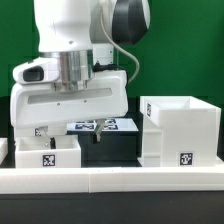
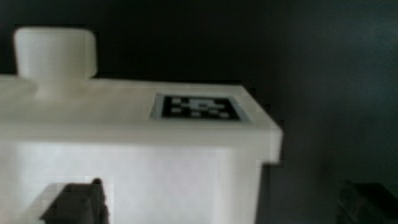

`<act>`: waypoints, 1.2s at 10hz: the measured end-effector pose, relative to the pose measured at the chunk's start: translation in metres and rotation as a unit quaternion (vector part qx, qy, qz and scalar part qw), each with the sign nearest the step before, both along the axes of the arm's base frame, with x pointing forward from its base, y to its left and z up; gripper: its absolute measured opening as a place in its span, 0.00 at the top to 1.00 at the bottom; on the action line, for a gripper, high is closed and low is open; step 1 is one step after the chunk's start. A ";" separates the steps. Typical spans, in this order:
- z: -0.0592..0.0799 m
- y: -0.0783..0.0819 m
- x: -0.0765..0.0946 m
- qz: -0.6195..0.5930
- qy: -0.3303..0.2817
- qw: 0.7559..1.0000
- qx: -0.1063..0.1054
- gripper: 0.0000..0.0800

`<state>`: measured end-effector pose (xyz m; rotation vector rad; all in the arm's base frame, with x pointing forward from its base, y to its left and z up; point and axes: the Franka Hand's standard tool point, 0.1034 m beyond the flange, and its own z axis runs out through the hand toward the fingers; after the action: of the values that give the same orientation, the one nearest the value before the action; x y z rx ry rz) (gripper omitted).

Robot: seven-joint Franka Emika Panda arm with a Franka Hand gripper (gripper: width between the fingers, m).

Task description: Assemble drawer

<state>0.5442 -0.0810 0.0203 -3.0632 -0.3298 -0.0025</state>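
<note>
gripper [image 2: 217, 200] jaws spread | tray [image 2: 134, 150] smooth wht plastic, boxy, rounded knob [image 2: 54, 50] | casing [image 1: 180, 130] open-top cube

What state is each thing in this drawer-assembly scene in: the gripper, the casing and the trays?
gripper: open, fingers spread wide, holding nothing.
casing: standing on the table, open side up, no tray showing in it.
front tray: resting on the table, outside the casing.
tray by the gripper: loose, not gripped, knob showing.
</note>
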 end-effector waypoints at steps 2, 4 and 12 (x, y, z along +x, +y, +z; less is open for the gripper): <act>-0.011 0.000 -0.003 0.001 0.002 1.000 -0.002 0.19; -0.014 0.000 -0.004 0.001 0.005 1.000 -0.002 0.19; -0.014 0.000 -0.004 0.001 0.004 1.000 -0.002 0.91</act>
<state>0.5403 -0.0805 0.0062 -3.0658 -0.3338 0.0111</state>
